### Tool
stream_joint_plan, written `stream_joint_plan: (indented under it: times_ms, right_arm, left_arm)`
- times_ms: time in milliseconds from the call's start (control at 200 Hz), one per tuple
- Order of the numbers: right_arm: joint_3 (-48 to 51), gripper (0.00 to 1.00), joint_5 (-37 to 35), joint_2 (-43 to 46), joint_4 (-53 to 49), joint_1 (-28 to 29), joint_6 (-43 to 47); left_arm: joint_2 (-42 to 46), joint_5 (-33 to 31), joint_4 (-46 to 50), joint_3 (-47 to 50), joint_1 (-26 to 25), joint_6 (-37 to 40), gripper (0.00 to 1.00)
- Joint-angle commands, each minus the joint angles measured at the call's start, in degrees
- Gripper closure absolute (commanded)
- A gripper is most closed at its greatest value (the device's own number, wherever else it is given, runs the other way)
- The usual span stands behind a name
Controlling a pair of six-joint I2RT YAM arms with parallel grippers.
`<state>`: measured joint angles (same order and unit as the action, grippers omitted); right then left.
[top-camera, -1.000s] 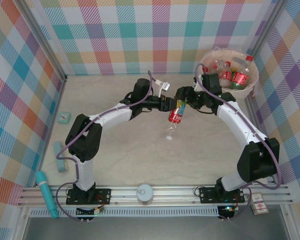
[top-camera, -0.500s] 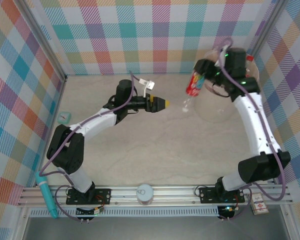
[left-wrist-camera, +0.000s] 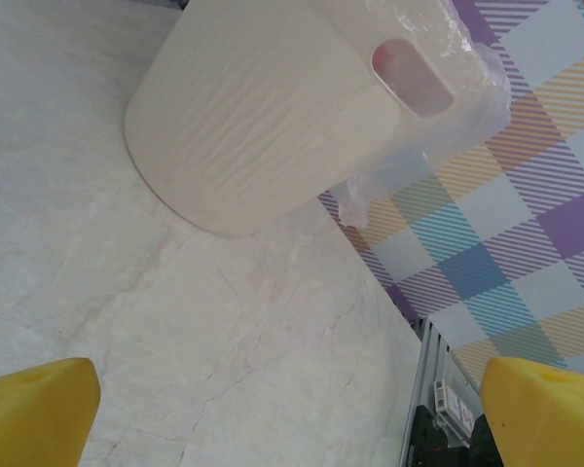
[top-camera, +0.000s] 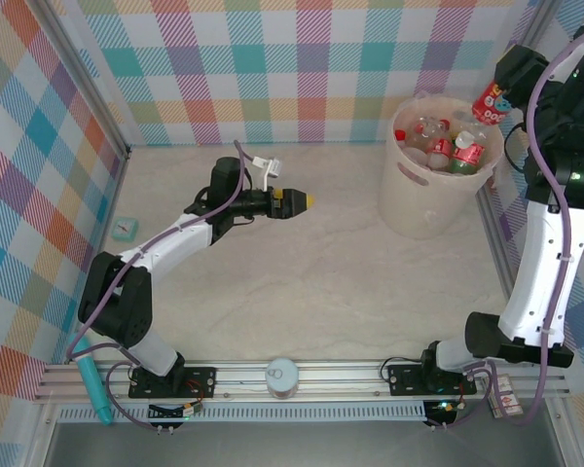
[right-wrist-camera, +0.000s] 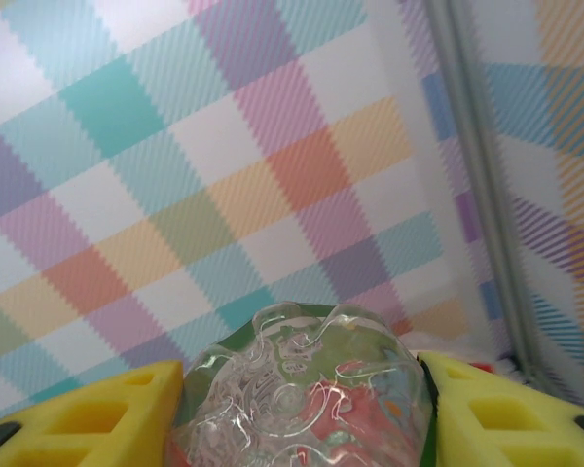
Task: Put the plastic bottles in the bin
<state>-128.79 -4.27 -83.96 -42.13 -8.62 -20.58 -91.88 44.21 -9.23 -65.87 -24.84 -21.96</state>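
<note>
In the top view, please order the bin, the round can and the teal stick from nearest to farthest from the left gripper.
1. Bin: to the right of the left gripper, by the far right corner.
2. Round can: at the near edge, in the middle.
3. Teal stick: at the near left corner.

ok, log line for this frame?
left gripper: open, empty, above table | right gripper: shut on red-label bottle, raised by bin rim | bin: holds several bottles | step: release pending

bin [top-camera: 409, 199] x1 | btls [top-camera: 490, 100] ~5 (pile unclear) | stick [top-camera: 90, 384] x1 | can [top-camera: 282, 375] x1
</note>
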Motion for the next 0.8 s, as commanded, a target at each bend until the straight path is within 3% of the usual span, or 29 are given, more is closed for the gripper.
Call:
stream_joint_plan:
  times_ms: [0, 460, 795]
  right_arm:
    - [-0.21, 0.51, -4.27, -3.88, -1.61, -0.54, 3.65]
    - [11.80, 0.52, -3.47, -10.18, 3.63, 1.50, 5.26]
    - [12.51, 0.45, -3.98, -18.10, 0.90, 5.24, 7.18]
  left_arm:
    - [2.05, -0.52, 1.63, -0.09, 0.85, 1.63, 0.00]
    - [2.41, -2.72, 5.16, -0.49, 0.87, 3.04, 0.00]
    - [2.05, -3.07, 6.21, -1.10, 0.85, 3.61, 0.00]
